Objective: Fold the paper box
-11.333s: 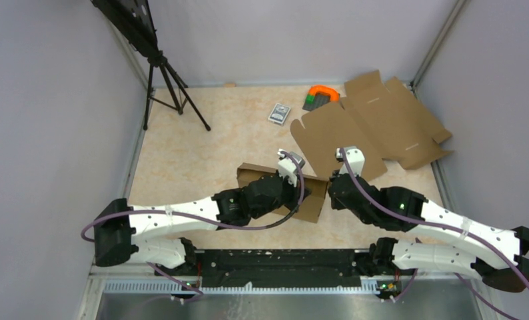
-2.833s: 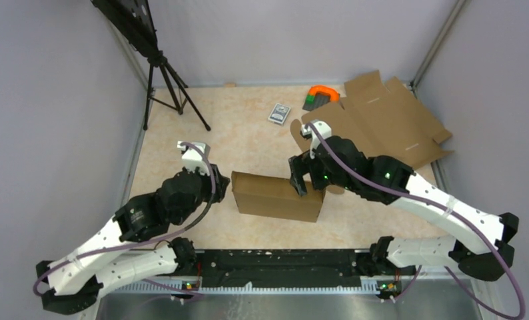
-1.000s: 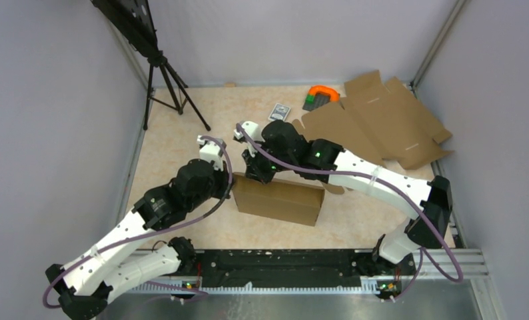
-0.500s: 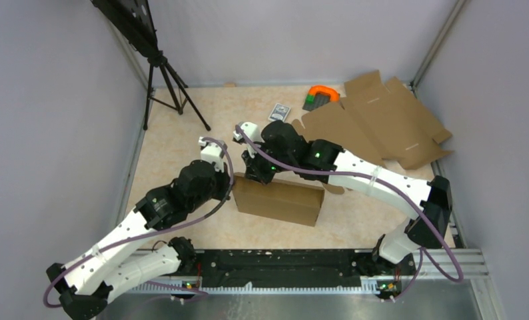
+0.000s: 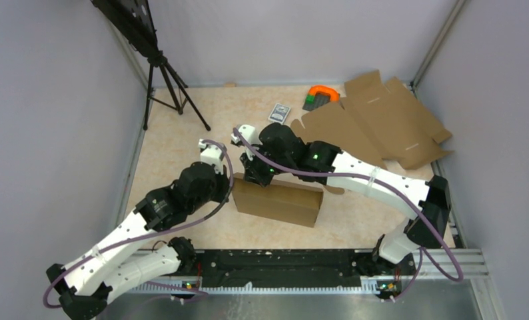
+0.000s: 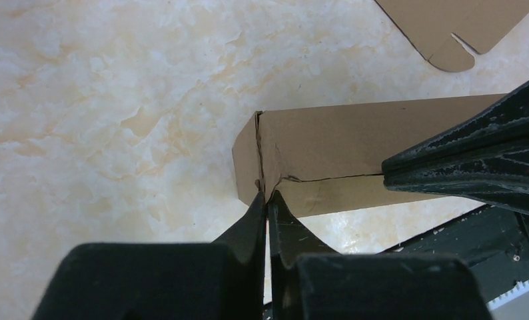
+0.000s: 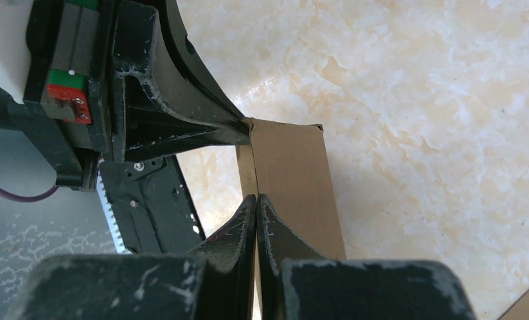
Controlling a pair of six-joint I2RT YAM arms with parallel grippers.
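paper box [image 5: 278,200] stood as a tall, narrow brown box near the front middle of the desk [image 5: 182,143], well apart from the flat cardboard blank [image 5: 375,127] at the far right. both arms met at its left end. the left jaws were clenched with nothing between them, and in the left wrist view their tip touched the near left corner, right where a seam line ran along the side wall. the right jaws were clenched too, their tip resting on the top edge of that same end. whether a thin wall was nipped between them i could not tell.

i judged the step to be seating the left end flap, with the folding nearly done. to do it well i would have used the left tip as a blunt poker, pushing squarely into the seam and not along it, while the right tip bore down on the lid to stop the light box sliding or lifting. pressure had to be gentle: that corner already showed a small crease, and cardboard dents easily.
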